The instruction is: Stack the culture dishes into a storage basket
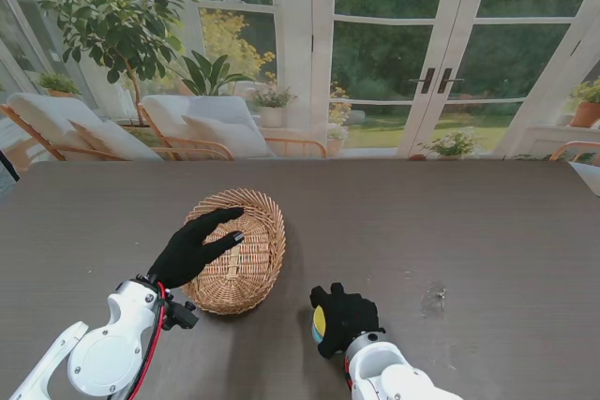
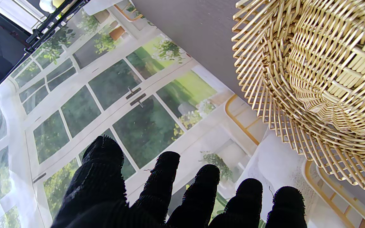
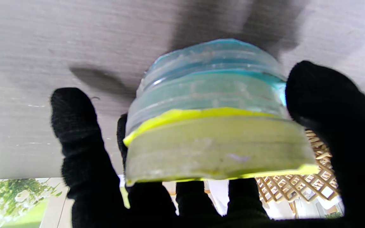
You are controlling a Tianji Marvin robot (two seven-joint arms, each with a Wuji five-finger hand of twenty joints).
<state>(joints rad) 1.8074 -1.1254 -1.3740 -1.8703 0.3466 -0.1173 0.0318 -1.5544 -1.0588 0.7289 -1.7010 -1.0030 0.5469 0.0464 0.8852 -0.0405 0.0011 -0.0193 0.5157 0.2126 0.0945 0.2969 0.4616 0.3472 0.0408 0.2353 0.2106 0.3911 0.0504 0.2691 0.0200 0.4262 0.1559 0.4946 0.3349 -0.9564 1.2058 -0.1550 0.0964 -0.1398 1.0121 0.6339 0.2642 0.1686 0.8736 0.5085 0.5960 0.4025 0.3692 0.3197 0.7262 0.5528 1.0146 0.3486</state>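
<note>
Right hand gripping stacked culture dishes near basket, left hand hovering spread and empty over it, table underneath

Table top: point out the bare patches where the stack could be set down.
The dark table is bare right of the oval wicker basket to the far edge, barring a small smudge. Crowded: the left hand hovers open over the basket; the right hand holds the stacked yellow and blue dishes beside it.
</note>
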